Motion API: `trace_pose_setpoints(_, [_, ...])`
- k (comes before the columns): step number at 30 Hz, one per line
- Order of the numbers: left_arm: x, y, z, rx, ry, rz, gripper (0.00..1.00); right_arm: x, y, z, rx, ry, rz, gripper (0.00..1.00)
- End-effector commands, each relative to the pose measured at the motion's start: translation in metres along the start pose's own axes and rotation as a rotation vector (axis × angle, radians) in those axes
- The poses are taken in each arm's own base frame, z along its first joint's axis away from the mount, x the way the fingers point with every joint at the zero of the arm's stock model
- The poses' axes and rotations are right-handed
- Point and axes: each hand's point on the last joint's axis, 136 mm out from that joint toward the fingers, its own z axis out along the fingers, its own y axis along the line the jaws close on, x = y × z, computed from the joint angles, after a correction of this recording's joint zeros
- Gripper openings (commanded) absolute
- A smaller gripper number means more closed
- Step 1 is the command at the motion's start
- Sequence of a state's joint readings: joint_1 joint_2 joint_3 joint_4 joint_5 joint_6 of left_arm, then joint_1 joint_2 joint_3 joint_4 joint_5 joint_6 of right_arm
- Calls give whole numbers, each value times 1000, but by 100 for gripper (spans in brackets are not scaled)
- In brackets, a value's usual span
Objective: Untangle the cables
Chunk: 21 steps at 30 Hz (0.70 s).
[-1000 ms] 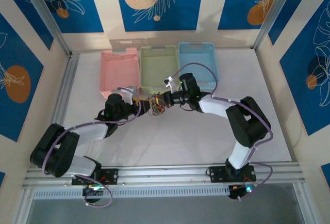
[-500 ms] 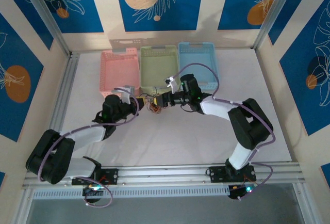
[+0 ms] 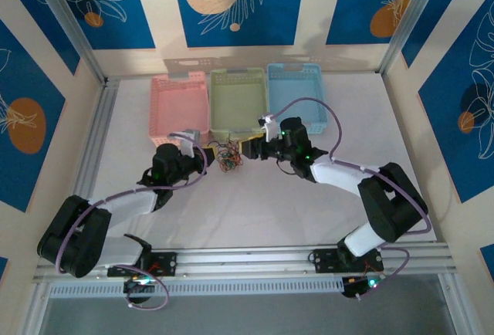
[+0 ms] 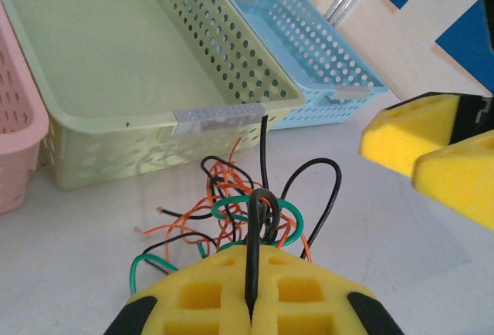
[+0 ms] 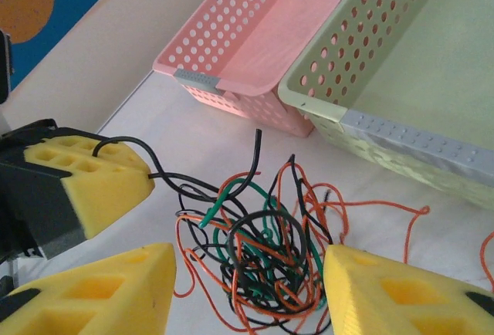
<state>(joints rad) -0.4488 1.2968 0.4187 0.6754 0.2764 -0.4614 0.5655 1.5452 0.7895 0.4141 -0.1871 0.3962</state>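
- The right gripper (image 5: 247, 273) is edging back rightward, jaws spread wide, with the cables (image 5: 262, 258) bunched between its fingertips.
- The left gripper (image 4: 251, 289) is clamping one black strand.
- The clump is lying just before the green basket (image 4: 116, 126); bare table (image 3: 255, 204) is opening nearward.

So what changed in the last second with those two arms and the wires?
The right arm swung back to the right; the right gripper is open, facing the cables. The left gripper, shut on a black cable, eased slightly left, and the clump followed. The baskets stayed put.
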Motion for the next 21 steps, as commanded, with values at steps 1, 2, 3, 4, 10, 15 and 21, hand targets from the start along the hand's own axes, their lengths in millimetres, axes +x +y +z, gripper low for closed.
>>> trace_pose_setpoints(1, [-13, -10, -2, 51, -48, 41, 0, -12, 1, 14, -15, 18, -19, 54])
trace_pose_setpoints(2, [-13, -10, -2, 49, -47, 40, 0, -10, 1, 20, -19, 51, -19, 54])
trace_pose_setpoints(3, [-14, -10, -2, 48, -49, 41, 0, -6, 0, 24, -14, 81, -14, 54])
trace_pose_setpoints(4, [-14, -10, -2, 47, -49, 41, 0, -3, 1, 28, -19, 95, -16, 54])
trace_pose_setpoints(10, [-13, -9, -1, 44, -45, 40, 0, 8, -2, 38, 41, 141, -35, 56])
trace_pose_setpoints(15, [-13, -7, -1, 33, -48, 39, 0, 14, -15, 40, 155, 155, -40, 57])
trace_pose_setpoints(21, [-13, -6, -1, 27, -48, 38, 0, 17, -29, 38, 289, 159, -61, 58])
